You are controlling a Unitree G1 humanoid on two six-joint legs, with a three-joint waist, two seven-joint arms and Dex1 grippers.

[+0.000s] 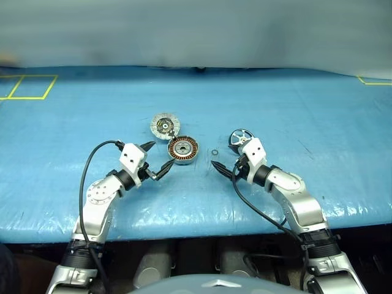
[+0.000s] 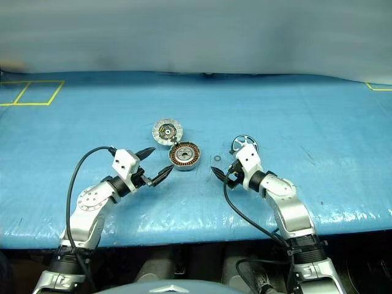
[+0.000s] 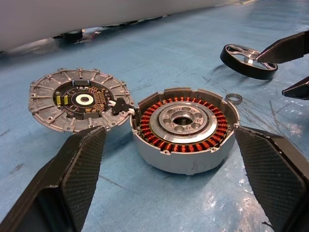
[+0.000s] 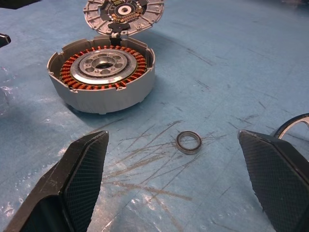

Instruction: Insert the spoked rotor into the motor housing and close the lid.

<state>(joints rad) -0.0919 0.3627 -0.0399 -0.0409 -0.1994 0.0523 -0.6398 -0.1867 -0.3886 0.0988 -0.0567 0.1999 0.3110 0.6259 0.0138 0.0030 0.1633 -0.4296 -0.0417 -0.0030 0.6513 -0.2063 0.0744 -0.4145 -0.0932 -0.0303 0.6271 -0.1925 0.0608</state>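
The motor housing [image 1: 183, 150], a silver cup with copper windings, sits on the blue mat, its top uncovered. The lid [image 1: 165, 126] lies flat just behind it on the left, touching its rim, dark centre up. The spoked rotor [image 1: 241, 138] lies to the right, behind my right wrist. My left gripper [image 1: 158, 156] is open just left of the housing, with the housing [image 3: 186, 128] ahead between its fingers, nothing held. On the other side, my right gripper [image 1: 225, 166] is open and empty, pointing towards the housing [image 4: 104, 72].
A tiny loose ring [image 1: 214, 152] lies on the mat between the housing and the rotor, just ahead of my right gripper. Yellow tape marks [image 1: 27, 87] are at the far left. The mat's front edge [image 1: 196, 223] runs close below both arms.
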